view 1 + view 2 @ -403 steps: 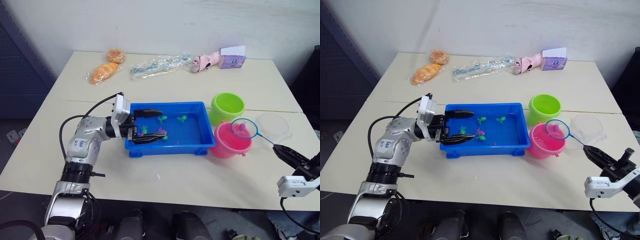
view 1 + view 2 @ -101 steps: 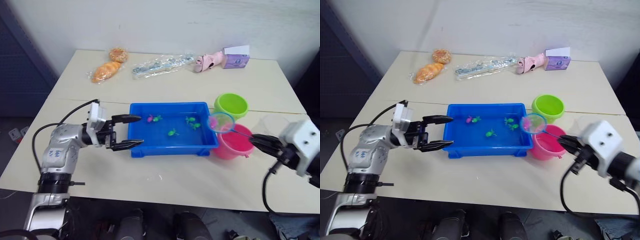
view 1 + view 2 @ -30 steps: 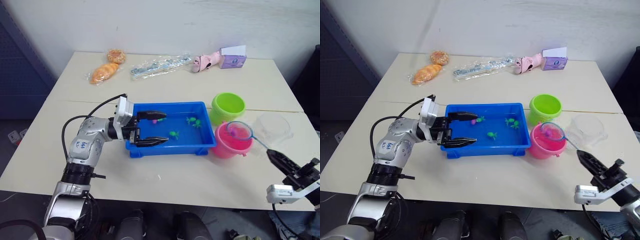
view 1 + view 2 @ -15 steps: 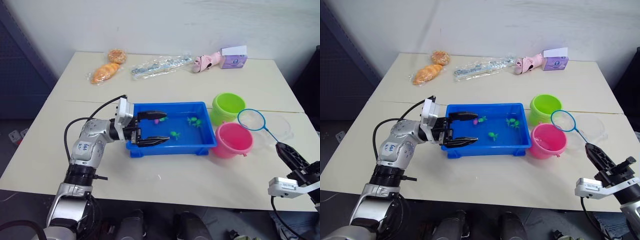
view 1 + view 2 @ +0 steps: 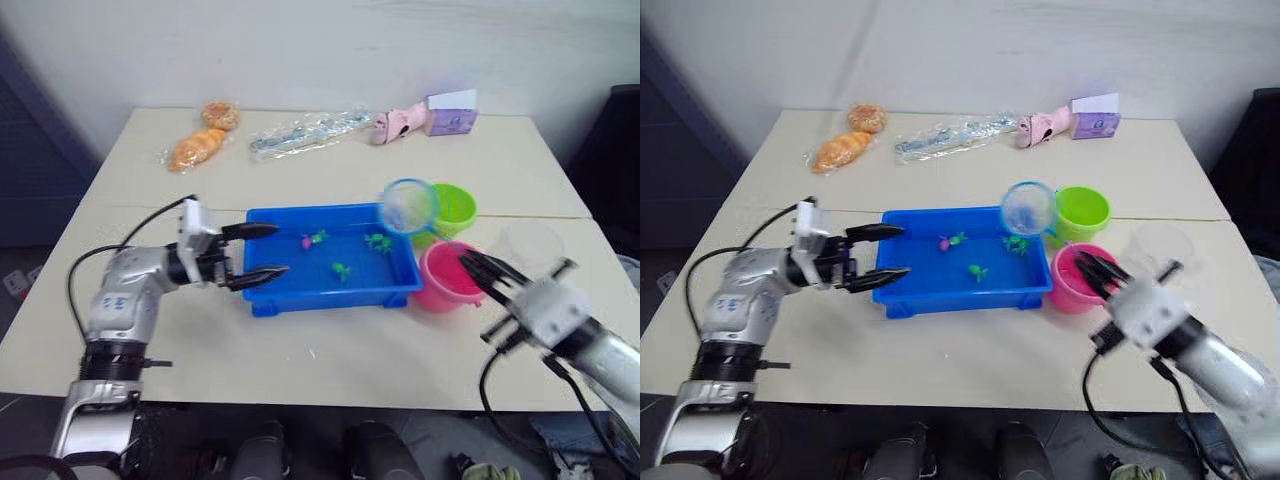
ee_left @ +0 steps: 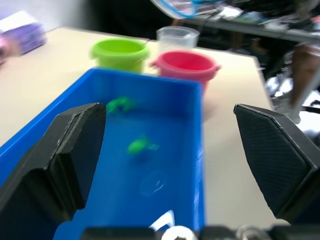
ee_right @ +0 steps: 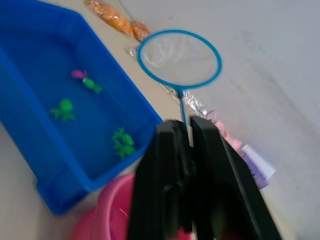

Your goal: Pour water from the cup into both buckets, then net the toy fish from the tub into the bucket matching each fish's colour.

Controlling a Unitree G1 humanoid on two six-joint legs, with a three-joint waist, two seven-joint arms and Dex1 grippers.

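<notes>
The blue tub (image 5: 398,283) sits mid-table with water, one pink fish (image 5: 306,241) and green fish (image 5: 340,269) in it. My left gripper (image 5: 260,251) is open at the tub's left end, holding nothing. My right gripper (image 5: 478,272) is shut on the thin handle of the net (image 5: 408,204). The net's blue hoop hangs above the tub's far right corner, and its mesh looks empty. The green bucket (image 5: 455,206) stands right of the hoop. The pink bucket (image 5: 437,279) stands nearer, right under my right fingers. The clear cup (image 5: 526,246) stands upright right of the buckets.
Along the table's far edge lie two wrapped breads (image 5: 190,151), a clear plastic packet (image 5: 305,135), a pink toy (image 5: 392,125) and a purple box (image 5: 450,113). Bare tabletop stretches in front of the tub up to the near edge.
My right gripper has swung the net left, from beside the pink bucket to above the tub's right end. The left gripper stays open at the tub's left end. The camera shifted.
</notes>
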